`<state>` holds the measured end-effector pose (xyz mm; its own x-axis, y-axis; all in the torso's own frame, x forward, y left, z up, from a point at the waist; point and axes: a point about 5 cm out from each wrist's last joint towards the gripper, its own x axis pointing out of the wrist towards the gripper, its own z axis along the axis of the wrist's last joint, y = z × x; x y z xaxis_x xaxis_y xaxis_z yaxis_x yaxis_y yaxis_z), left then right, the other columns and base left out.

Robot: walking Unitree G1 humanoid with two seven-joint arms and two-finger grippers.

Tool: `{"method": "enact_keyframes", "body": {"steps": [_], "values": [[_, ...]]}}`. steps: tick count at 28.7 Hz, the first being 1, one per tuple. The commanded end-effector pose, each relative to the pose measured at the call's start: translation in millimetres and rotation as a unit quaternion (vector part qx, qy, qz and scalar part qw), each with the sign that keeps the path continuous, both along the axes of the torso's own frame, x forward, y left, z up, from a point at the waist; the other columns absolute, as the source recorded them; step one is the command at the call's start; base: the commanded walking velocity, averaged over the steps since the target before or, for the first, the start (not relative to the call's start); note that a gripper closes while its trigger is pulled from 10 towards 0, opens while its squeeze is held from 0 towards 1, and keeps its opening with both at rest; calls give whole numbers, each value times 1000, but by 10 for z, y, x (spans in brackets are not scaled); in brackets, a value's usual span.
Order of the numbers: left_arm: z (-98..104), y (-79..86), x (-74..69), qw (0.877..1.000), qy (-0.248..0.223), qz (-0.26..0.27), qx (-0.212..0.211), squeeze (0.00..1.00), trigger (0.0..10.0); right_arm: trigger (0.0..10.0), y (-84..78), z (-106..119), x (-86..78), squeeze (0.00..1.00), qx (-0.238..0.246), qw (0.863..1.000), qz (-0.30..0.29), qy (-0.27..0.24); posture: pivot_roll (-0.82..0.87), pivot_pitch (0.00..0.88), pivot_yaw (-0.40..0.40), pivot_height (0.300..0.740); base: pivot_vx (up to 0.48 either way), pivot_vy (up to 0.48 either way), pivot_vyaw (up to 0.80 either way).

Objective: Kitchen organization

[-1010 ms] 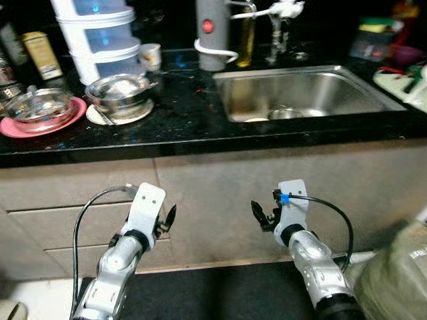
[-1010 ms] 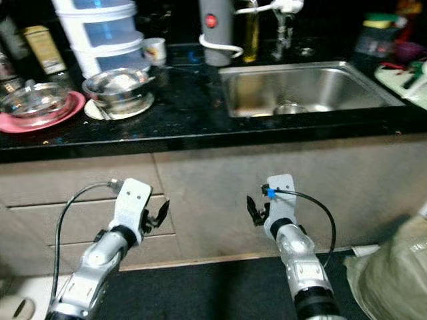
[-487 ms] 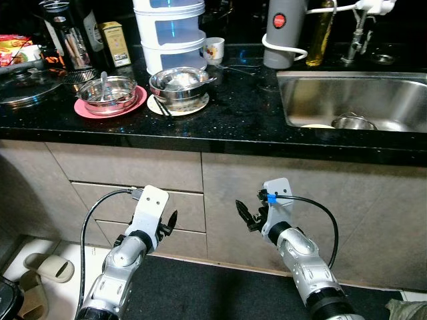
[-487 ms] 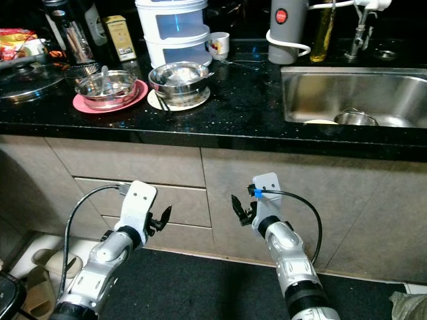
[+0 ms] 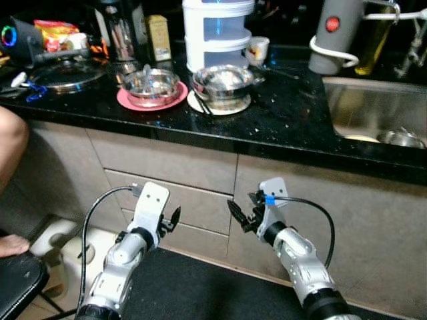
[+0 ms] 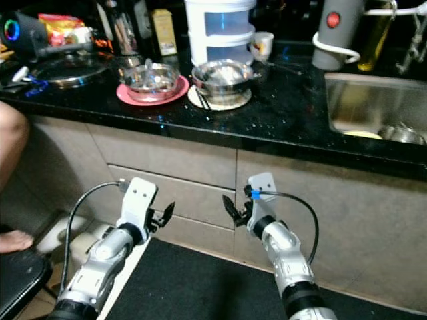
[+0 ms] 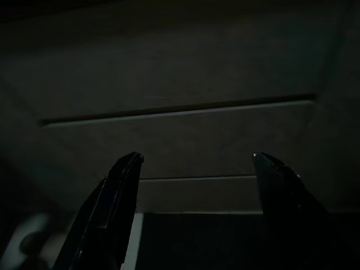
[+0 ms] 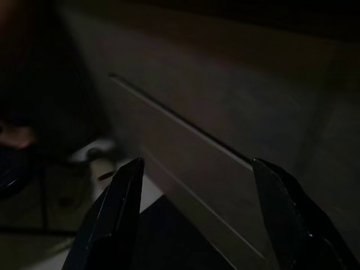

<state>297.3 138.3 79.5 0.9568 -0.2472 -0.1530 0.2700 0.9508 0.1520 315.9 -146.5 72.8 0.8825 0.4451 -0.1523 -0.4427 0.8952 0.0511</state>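
Left gripper point(image 5: 172, 220) and right gripper point(image 5: 241, 216) hang low before the drawers point(image 5: 160, 200), fingers parted, holding nothing. Two steel bowls point(image 5: 225, 81) sit on the black counter point(image 5: 280, 120), left of the sink point(image 5: 373, 113).

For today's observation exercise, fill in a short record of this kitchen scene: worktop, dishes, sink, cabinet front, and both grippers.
worktop: black counter, crowded with kitchenware
dishes: steel bowl on a pink plate; second steel bowl on a pale plate beside it
container: white stacked container behind the bowls
sink: steel sink at the robot's right, dishes inside
cabinet front: grey drawers below the counter
left gripper: open, held low before the drawers
right gripper: open, held low, holding nothing
person: a knee at the left edge
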Motion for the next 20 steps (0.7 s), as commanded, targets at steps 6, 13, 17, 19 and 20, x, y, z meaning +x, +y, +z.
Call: {"method": "enact_keyframes", "body": {"steps": [6, 13, 17, 19, 20], "values": [[-18, 4, -12, 1000, -1, -5, -3, 0, 10000, 10000, 32, -20, -3, 0, 9, 1000, 7, 3, -14, 0, -8, 740, 0, 0, 800], [78, 80, -16, 999, -36, 17, -23, 0, 10000, 10000, 17, -16, 12, 0, 26, 1000, 2, 8, -22, 0, -6, 740, 0, 0, 604], [139, 120, -22, 997, -53, 34, -37, 0, 10000, 10000, -22, 1, 20, 0, 47, 999, -8, 7, -23, 0, -8, 740, 0, 0, 0], [154, 116, -25, 997, -58, 32, -36, 0, 10000, 10000, -19, 8, 20, 0, 51, 999, -7, 5, -25, 0, -6, 740, 0, 0, 0], [170, 107, -29, 997, -63, 28, -34, 0, 10000, 10000, -15, 14, 19, 0, 55, 998, -5, 4, -25, 0, -5, 740, 0, 0, 0]]}}
